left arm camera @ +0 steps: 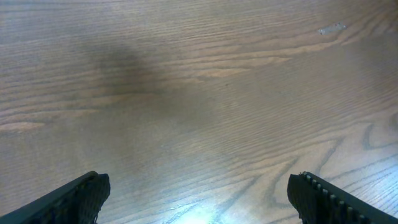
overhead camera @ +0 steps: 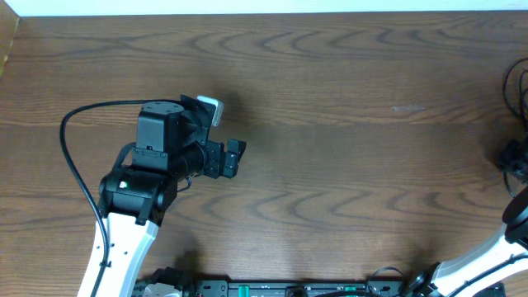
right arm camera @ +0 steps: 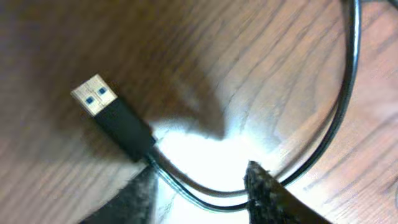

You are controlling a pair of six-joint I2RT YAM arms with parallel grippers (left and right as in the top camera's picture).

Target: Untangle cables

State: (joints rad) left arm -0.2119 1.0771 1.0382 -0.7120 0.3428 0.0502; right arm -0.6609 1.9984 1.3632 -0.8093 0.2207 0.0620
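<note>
The thin black cable point(right arm camera: 355, 50) with a silver-tipped USB plug point(right arm camera: 93, 96) loops across the brown wooden table point(right arm camera: 249, 62), passing between the right gripper's point(right arm camera: 199, 177) half-open fingers, unclamped.

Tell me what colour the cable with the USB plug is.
Black; the cable shows best in the right wrist view.

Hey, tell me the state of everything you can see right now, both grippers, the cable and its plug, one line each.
left gripper: open, holding nothing, above the table.
right gripper: open, jaws apart with the black cable running between them.
black cable: lying slack on the table in a curve.
USB plug: unplugged, lying flat on the table.
</note>
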